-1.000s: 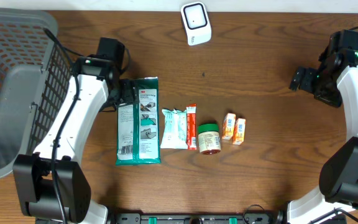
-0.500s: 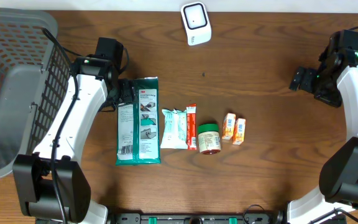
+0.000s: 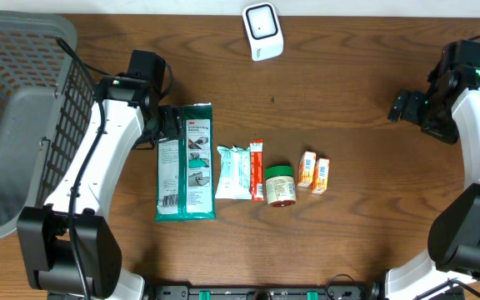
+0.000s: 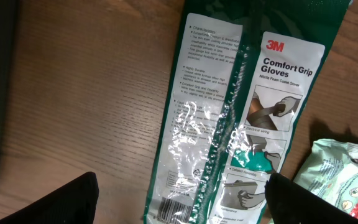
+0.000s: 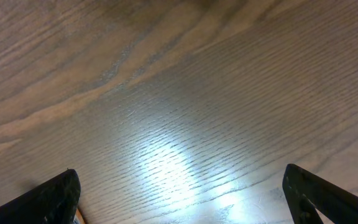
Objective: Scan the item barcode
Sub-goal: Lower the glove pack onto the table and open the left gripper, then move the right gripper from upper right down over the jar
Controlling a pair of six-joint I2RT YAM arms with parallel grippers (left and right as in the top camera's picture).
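A green 3M gloves pack (image 3: 185,162) lies flat on the wooden table, left of the other items. In the left wrist view a printed side faces up, with a barcode (image 4: 171,213) at the bottom edge. My left gripper (image 3: 163,125) hovers open over the pack's upper left part; its dark fingertips (image 4: 73,199) straddle the pack without touching it (image 4: 182,202). A white scanner (image 3: 262,32) stands at the table's far edge. My right gripper (image 3: 407,107) is open at the far right, with only bare wood between its fingers (image 5: 182,196).
To the right of the gloves lie a pale wipes pack (image 3: 232,172), a red stick pack (image 3: 257,169), a green-lidded jar (image 3: 279,185) and two small orange boxes (image 3: 314,172). A grey plastic basket (image 3: 15,117) fills the left edge.
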